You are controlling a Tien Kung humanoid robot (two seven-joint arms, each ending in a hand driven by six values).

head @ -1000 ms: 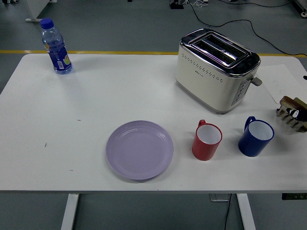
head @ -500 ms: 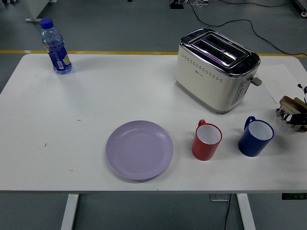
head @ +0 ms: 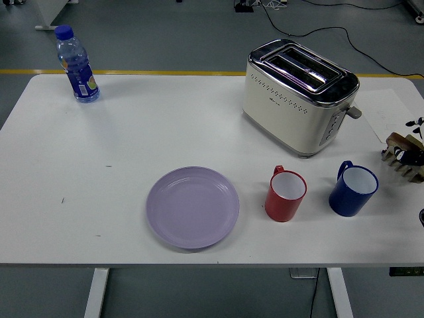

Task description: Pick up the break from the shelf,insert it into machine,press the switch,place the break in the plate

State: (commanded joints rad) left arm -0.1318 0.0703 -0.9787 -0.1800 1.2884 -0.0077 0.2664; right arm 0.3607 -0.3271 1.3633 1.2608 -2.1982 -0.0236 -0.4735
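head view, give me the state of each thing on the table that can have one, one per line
Cream and chrome toaster: upright, slots look empty, side lever up.
Round lilac plate: empty.
Red mug: upright, empty.
Blue mug: upright, empty.
Clear plastic bottle with blue cap: upright, capped.
Wooden bread rack: at right edge, contents unclear.
Right hand: barely visible at the rack, grip unclear.

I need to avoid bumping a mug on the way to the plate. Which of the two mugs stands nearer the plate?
The red mug: it stands just right of the purple plate, while the blue mug stands farther right, beyond the red one.
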